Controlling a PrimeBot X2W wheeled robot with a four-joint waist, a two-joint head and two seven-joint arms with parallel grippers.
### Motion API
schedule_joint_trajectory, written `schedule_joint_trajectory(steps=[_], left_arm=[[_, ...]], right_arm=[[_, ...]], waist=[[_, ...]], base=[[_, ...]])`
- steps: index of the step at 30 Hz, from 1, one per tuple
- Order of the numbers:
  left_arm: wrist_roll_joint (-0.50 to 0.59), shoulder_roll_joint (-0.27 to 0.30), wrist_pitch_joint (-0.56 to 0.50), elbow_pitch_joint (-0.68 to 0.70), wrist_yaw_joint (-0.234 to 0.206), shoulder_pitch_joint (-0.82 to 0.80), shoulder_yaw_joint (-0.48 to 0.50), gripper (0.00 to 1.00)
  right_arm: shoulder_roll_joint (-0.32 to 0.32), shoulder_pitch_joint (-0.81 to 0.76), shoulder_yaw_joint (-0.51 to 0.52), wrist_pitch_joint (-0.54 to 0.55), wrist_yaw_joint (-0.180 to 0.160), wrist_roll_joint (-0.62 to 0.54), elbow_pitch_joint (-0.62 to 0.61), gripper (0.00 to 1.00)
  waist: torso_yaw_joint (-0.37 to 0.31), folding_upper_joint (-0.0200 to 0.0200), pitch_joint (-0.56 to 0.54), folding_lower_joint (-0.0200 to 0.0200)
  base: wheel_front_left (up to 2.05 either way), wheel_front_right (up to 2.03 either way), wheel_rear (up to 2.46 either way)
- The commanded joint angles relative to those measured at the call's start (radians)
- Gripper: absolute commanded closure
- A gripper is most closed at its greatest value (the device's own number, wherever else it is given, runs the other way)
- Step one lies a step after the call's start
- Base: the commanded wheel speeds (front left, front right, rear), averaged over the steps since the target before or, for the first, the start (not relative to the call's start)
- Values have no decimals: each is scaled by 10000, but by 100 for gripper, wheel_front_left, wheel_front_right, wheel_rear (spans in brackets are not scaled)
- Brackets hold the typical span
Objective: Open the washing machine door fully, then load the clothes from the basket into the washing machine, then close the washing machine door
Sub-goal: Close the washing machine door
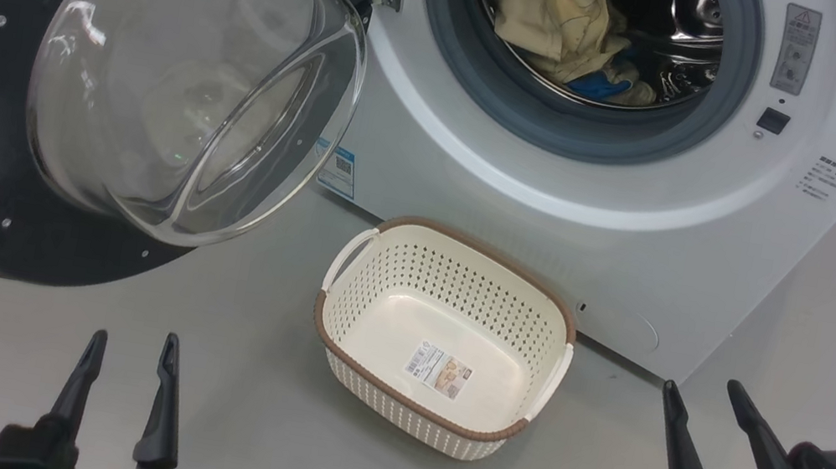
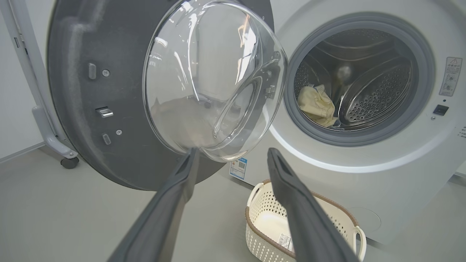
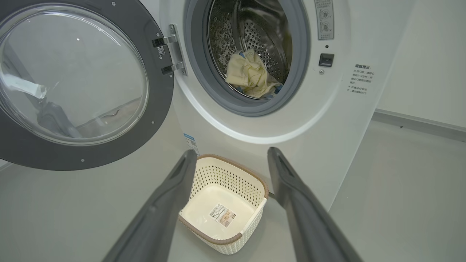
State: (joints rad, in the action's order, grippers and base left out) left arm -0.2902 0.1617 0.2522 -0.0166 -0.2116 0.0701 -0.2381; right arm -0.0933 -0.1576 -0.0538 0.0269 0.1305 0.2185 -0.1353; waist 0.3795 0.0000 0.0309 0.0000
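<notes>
Both of my grippers were spread wide and held nothing.

1. The large round washing machine door [image 1: 191, 69], a black ring around a bulging clear glass bowl, stood swung out on its metal hinge [image 3: 177, 51] with its inner face toward me. I judged it was set that way to keep the opening free for loading.
2. My left gripper [image 1: 135, 340] hovered low over the grey floor [image 1: 233, 373], below the bowl and apart from it. I took this as a waiting posture within reach of the door for the closing push.
3. The small cream perforated plastic basket [image 1: 421, 269] with its brown rim stood on the floor just in front of the big white front-loading washing machine [image 1: 554, 232], between my two grippers. It held no garment, and only the label [image 1: 438, 369] showed on its bottom.
4. The pale-yellow cotton clothes with blue cuffs [image 1: 559, 25] lay bunched low in the steel perforated drum [image 1: 696, 18], behind the grey rubber seal [image 1: 570, 134]. I judged the loading done and the door closing not yet done.
5. My right gripper [image 1: 701, 388] hovered low at the right, near the machine's corner and well apart from the basket.

Limits of observation:
- The door's outer face was turned away, and its left edge was cut off.
- The drum's top was cut off in the head view.
- I could not tell the number of garments.
- Their print and the label text were too small to read.
</notes>
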Motion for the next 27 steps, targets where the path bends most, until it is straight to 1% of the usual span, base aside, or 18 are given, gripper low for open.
schedule_joint_trajectory(steps=[1,7,9,10,12,14,17,19,20,22,24,27], left_arm=[[150,-14,95,385,9,-305,361,0],[111,-60,95,485,107,-370,433,0],[-44,-145,95,773,320,-483,513,89],[-119,-189,95,997,464,-562,570,100],[-406,-324,95,1534,850,-746,674,100],[-905,-490,95,2243,1331,-1012,852,100],[-2067,-647,95,3336,2060,-1604,1220,100],[-2878,-569,-37,3975,2381,-2202,1599,100],[-2878,-569,-37,3975,2381,-2202,1599,100],[-3643,-267,-447,4490,2531,-2967,2147,100],[-4677,36,-979,4698,2572,-3874,2806,100],[-6297,730,-1952,4043,2432,-5247,3962,100]], right_arm=[[-159,278,-195,4,2,-78,-291,0],[-180,294,-174,-4,2,-67,-290,0],[-174,278,-157,-1,2,-67,-290,0],[-168,266,-142,5,2,-71,-297,0],[-160,235,-93,15,2,-82,-320,0],[-151,190,-35,34,2,-98,-346,0],[-126,149,44,89,2,-131,-425,0],[-111,129,43,130,2,-153,-475,0],[-111,129,43,130,2,-153,-475,0],[-97,104,43,158,2,-159,-506,0],[-93,78,21,178,2,-155,-528,0],[-98,71,-47,182,2,-140,-539,0]], waist=[[-7,0,3,0],[-12,0,-14,0],[0,0,-42,0],[12,0,-56,0],[54,0,-93,0],[107,0,-132,0],[211,0,-174,0],[254,0,-207,0],[254,0,-207,0],[284,0,-247,0],[280,0,-282,0],[164,0,-309,0]], base=[[0,0,0],[0,0,0],[0,0,0],[0,0,0],[0,0,0],[0,0,0],[0,0,0],[0,0,0],[0,0,0],[0,0,0],[0,0,0],[0,0,0]])
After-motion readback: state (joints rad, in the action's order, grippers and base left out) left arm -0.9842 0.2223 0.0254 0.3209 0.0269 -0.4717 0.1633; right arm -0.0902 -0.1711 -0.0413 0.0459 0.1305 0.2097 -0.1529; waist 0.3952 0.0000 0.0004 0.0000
